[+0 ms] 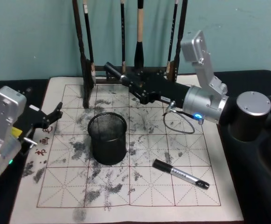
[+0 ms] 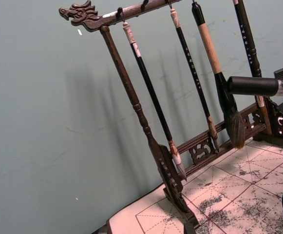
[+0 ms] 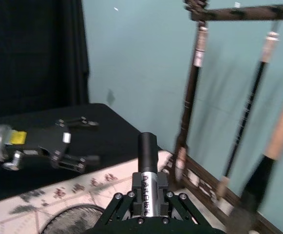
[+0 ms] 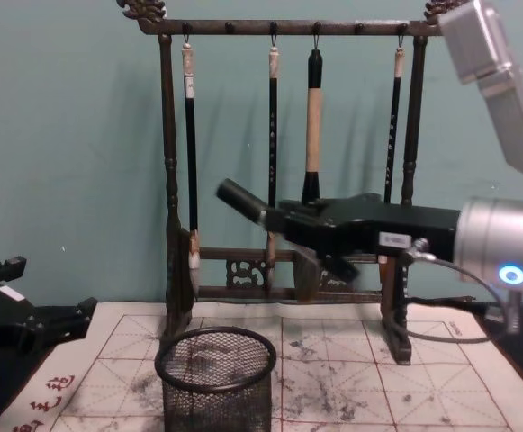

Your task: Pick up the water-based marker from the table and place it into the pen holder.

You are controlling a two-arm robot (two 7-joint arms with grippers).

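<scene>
- Right gripper [image 1: 134,86]: raised over the far part of the mat, in front of the brush rack [image 4: 165,180], arm reaching in from the right
- Jaws of my right gripper are clamped on the water-based marker [image 4: 247,205]; the right wrist view shows the fingers [image 3: 124,207] pressed against both sides of its silver band
- Marker's black end sticks out past my fingers, pointing left and tilted slightly upward in the chest view
- Marker is in the air, touching neither the rack nor the hanging brushes [image 4: 313,117]
- Pen holder [image 1: 108,149]: upright on the mat, near the middle, nearer to me than the marker and below it; marker is well above its rim [image 4: 214,340], its black end roughly over it
- Left gripper [image 1: 53,116]: low at the left edge of the table [image 1: 172,196], well apart from the pen holder; its jaws stand apart, gripping nothing
- A second marker [image 1: 181,173] lies flat on the mat, near right of the pen holder, not touching it
- A loop of cable [image 1: 177,123] hangs under my right wrist
</scene>
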